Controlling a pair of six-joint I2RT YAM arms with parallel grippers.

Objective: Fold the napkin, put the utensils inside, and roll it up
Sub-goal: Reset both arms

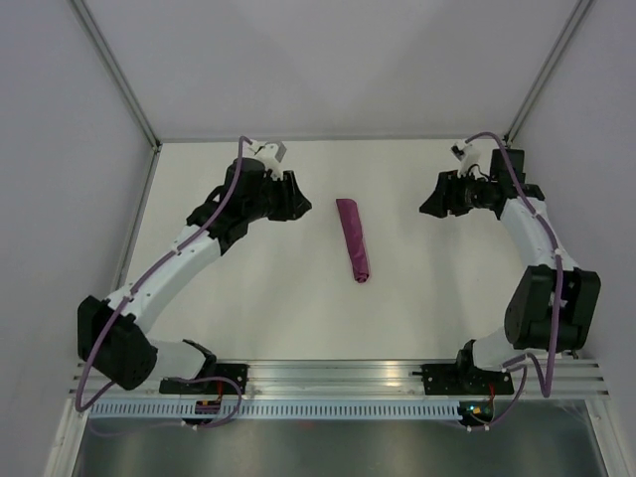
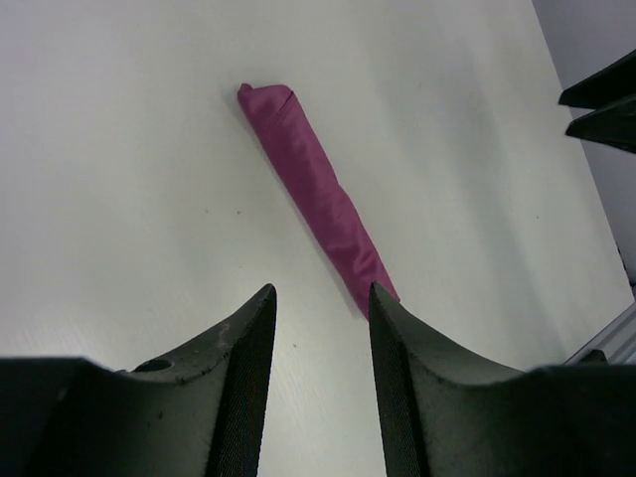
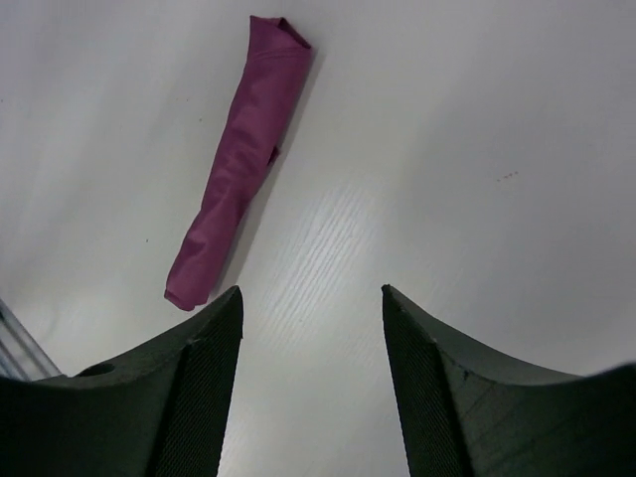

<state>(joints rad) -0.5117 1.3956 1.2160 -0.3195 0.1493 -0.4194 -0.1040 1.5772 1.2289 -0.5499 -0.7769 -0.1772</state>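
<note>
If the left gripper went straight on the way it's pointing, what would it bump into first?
Most likely the rolled napkin, lying just ahead of the open left gripper. Depth is unclear, so it might touch the table first.

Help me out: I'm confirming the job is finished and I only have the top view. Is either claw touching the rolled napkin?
Observer: No. The left wrist view shows the left claw open, with the napkin lying ahead of it, not between its fingers.
Operator: And the right one?
Observer: The right claw is open too, with nothing in it. The roll lies off to the left in its view.
Operator: Any cutlery sticking out?
Observer: None that I can see. Both ends show only cloth in the right wrist view.
</note>
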